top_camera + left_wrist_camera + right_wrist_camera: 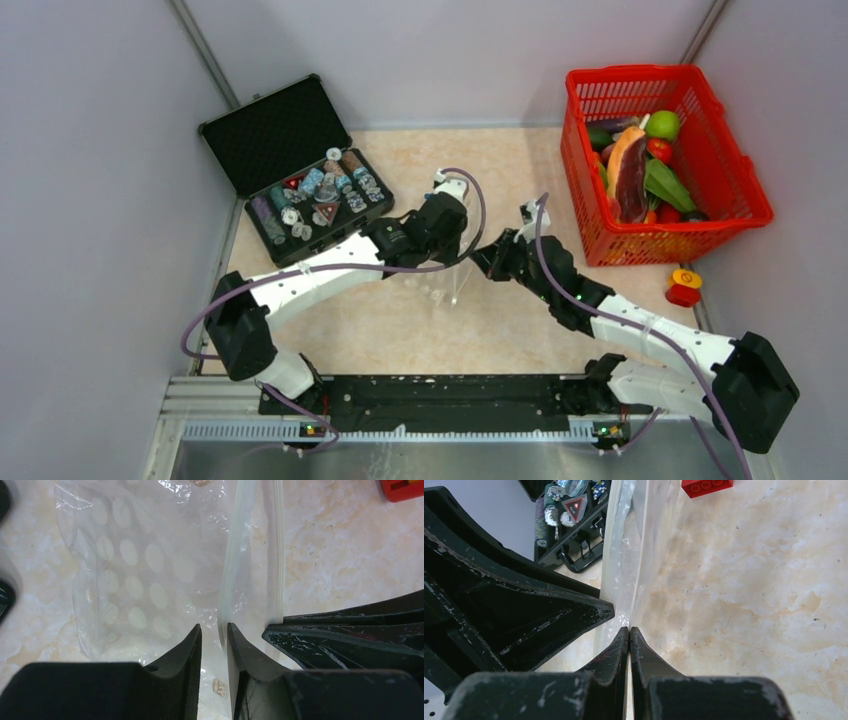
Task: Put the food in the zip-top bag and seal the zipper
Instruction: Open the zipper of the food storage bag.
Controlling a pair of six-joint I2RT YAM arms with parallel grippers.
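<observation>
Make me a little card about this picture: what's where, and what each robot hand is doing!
bag: clear zip-top bag between the two grippers, no food seen inside
zipper: whitish zipper along one edge, mouth looks open
food: toy food in the red basket, far right
left gripper: jaws slightly apart, a bag lip between them
right gripper: shut on the bag's edge
other: black case far left; red toy brick near the basket

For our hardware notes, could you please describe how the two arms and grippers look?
The left arm and right arm have white links, black joints and purple cables. The left gripper and right gripper have black wedge-shaped, scuffed fingers.
</observation>
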